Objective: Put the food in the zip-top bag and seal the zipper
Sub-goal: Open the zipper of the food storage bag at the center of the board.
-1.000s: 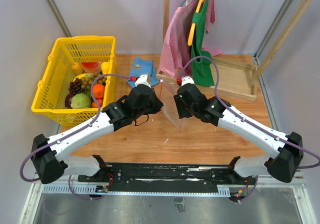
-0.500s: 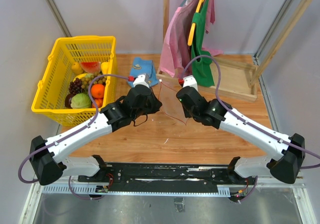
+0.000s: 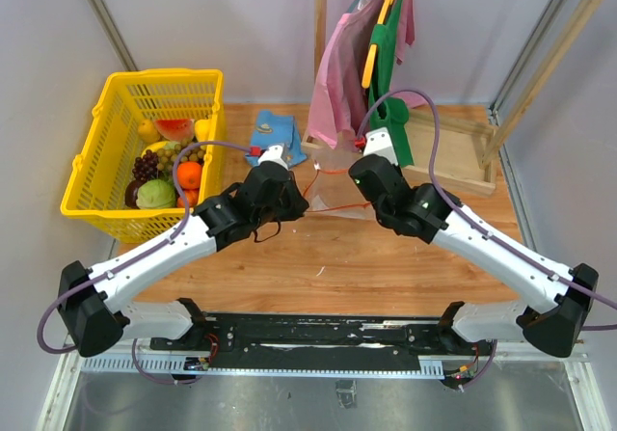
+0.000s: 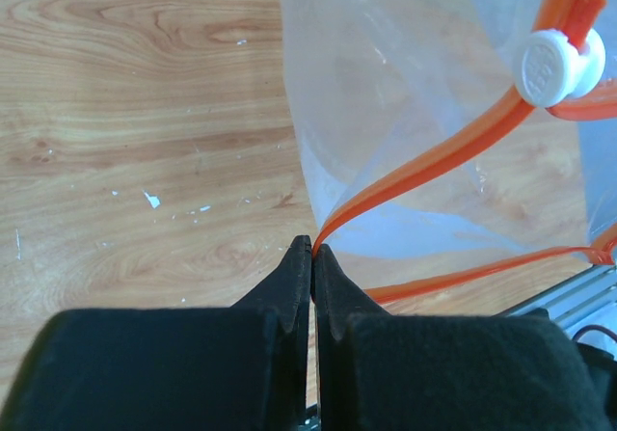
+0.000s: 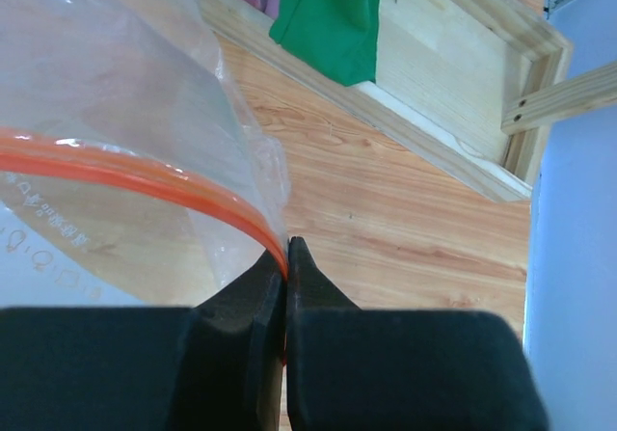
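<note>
Between the arms, over the desk [image 3: 318, 257], the zip-top bag [image 3: 333, 192] spreads, zipper [image 4: 434, 156] running left to right; left end effector [image 4: 311, 255] and right end effector [image 5: 286, 250] each clamp one end. The food [image 3: 189, 175], apparently in the basket [image 3: 92, 142], lies nearer the left arm.

Wooden bench [image 3: 347, 272], light grain w/ small white flecks. Yellow plastic basket [image 3: 96, 151] at its left side. Blue folded cloth [image 3: 272, 134] lies flat near the back, approx. centre. Wooden clothes rack [image 3: 453, 161] at back right. Pink garment [image 3: 335, 79] & green garment [image 3: 390, 65] hang from it, w/ a yellow hanger [image 3: 370, 63] btwn them.
</note>
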`<state>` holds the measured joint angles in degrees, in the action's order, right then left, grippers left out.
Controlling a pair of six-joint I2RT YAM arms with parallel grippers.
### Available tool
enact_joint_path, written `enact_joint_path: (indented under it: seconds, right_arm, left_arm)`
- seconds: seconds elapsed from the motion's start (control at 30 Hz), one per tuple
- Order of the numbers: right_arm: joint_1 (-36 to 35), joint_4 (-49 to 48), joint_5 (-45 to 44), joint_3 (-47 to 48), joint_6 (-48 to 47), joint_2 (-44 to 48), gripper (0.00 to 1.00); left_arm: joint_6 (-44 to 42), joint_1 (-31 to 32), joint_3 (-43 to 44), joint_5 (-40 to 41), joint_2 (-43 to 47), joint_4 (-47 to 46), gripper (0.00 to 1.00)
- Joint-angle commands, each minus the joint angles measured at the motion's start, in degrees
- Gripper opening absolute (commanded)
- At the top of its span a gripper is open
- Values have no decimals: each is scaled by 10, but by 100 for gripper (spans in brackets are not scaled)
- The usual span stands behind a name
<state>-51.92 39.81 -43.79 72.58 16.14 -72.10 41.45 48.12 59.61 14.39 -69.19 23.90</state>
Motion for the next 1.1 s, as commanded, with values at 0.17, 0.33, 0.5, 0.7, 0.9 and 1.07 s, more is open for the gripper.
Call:
enact_joint_path:
  seconds: [0.17, 0.33, 0.5, 0.7, 0.9, 1.07]
  right_arm:
    - [38, -46, 70, -32, -65, 22, 1]
    - [37, -60, 118, -34, -70, 5, 1]
    - [37, -57, 153, -21, -47, -26, 1]
    - [30, -30, 123, 16, -45, -58, 1]
    - [12, -12, 65, 32, -46, -78, 1]
    - [3, 22, 32, 53, -33, -99, 1]
  left_arm:
    - [-55, -6, 1, -31, -63, -7, 0]
    - [-59, -6, -14, -48, -75, -37, 1]
    - [-56, -6, -18, -38, -67, -43, 12]
    - [-59, -7, -16, -16, -20, -48, 41]
    - [-74, -15, 21, 24, 22, -8, 60]
    - [-94, -18, 56, 71, 59, 38, 75]
